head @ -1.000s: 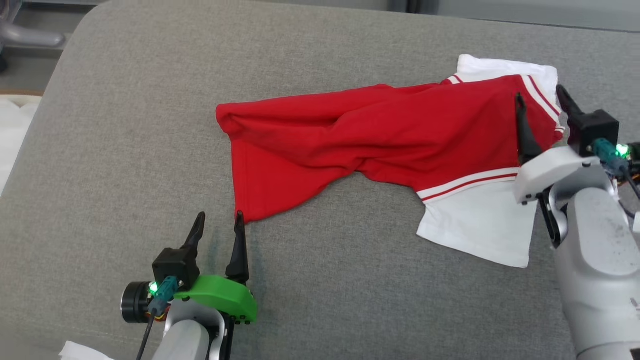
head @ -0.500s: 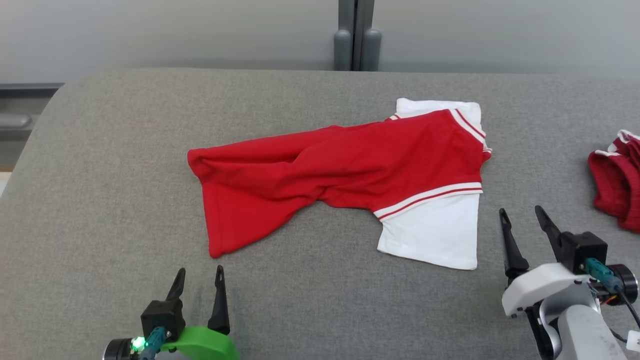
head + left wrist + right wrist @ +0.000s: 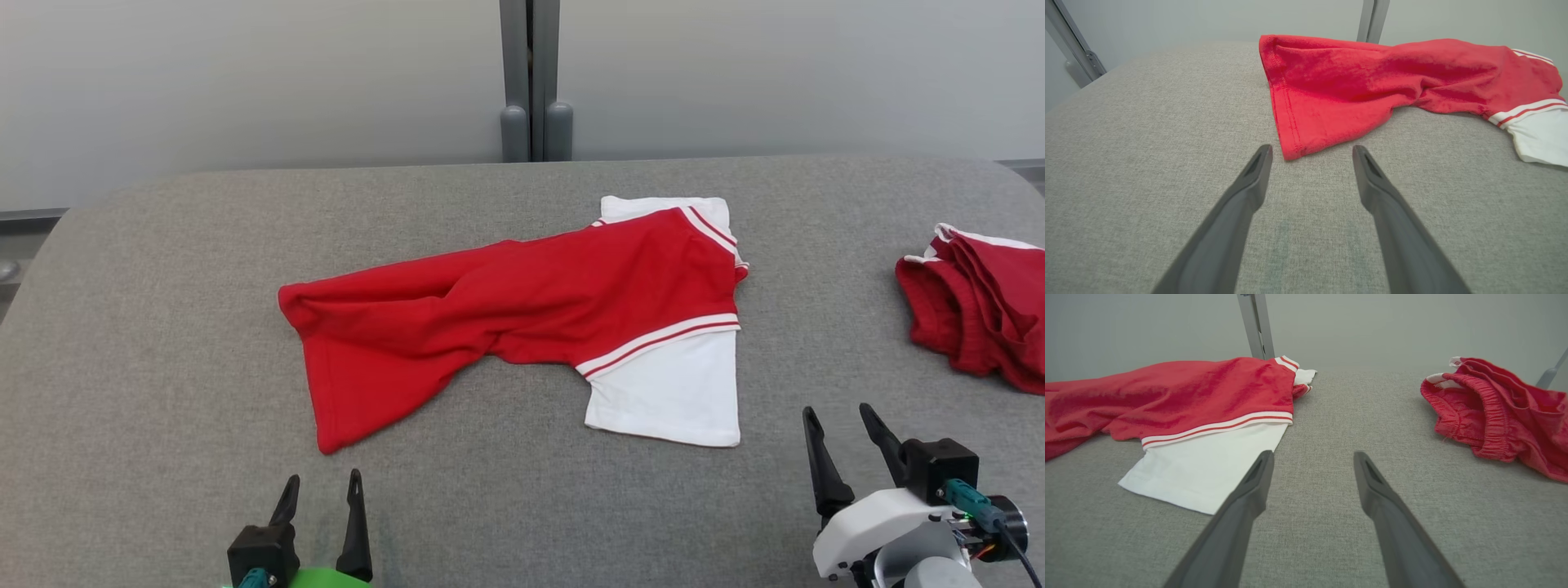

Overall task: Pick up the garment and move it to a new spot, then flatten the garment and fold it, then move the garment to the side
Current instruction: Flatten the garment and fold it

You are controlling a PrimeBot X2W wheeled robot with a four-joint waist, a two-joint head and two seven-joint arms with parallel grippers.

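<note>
Red soft-fabric shirt with white sleeves (image 3: 522,302) lies twisted midway along the grey upholstered bench (image 3: 163,327) — limp, light, likely best pinched at its hem corner (image 3: 1290,153). Left gripper (image 3: 324,475) and right gripper (image 3: 837,409) gape wide, empty.

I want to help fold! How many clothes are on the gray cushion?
2. A red shirt with white sleeves lies spread in the middle. A bunched red garment sits far right, cut off by the picture's edge, so more may hide beyond.
</note>
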